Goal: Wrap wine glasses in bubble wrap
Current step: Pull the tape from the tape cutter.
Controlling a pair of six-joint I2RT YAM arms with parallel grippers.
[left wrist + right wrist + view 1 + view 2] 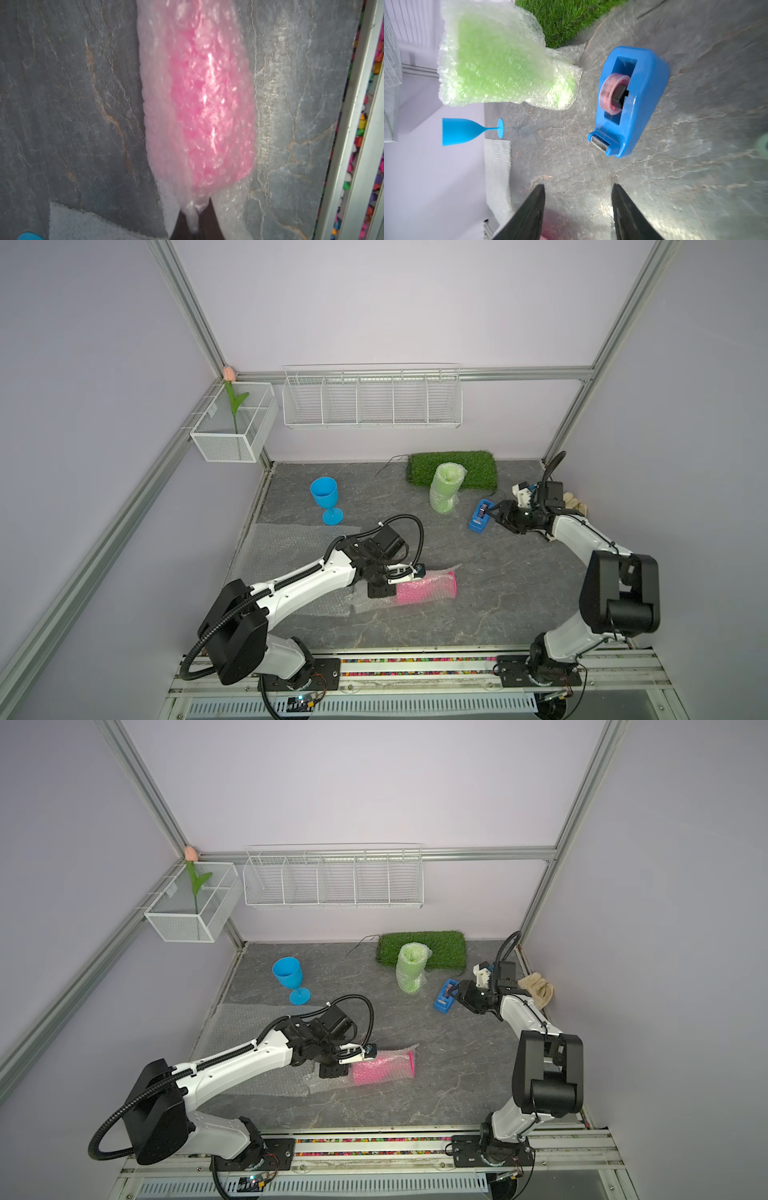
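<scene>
**Top views.** The left arm reaches from its base at the front edge of the tabletop [498, 605] over the front-centre area, with the forearm low and the wrist bent down. The left gripper [381, 589] sits at the rim end of the pink goblet [430, 588]; its jaws are hidden under the wrist here. The pink goblet lies on its side inside bubble wrap [405, 598]; its long axis runs roughly parallel to the front edge, with the foot towards the right edge. A flat sheet [286, 547] lies along the left edge, partly under the arm.

The blue goblet [288, 974] stands upright and bare near the rear left corner. The green goblet [409, 969] stands upright and wrapped, at the front border of the grass mat [440, 946]. The right arm is folded at the elbow along the right edge. The right gripper [493, 515] points towards the left edge, just beside the tape dispenser [480, 516].

**Left wrist view.** The dark fingers [180, 225] are pressed together on the gathered tail of the bubble wrap [194, 209]. The pink goblet [207, 104] extends straight away from them, in line with the gripper.

**Right wrist view.** The fingers [529, 214] stand well apart with nothing between them. The tape dispenser [639, 99] lies ahead of the tips, untouched, with its cutter end nearest them. The green goblet [500, 62] and the blue goblet [460, 131] stand beyond it.
</scene>
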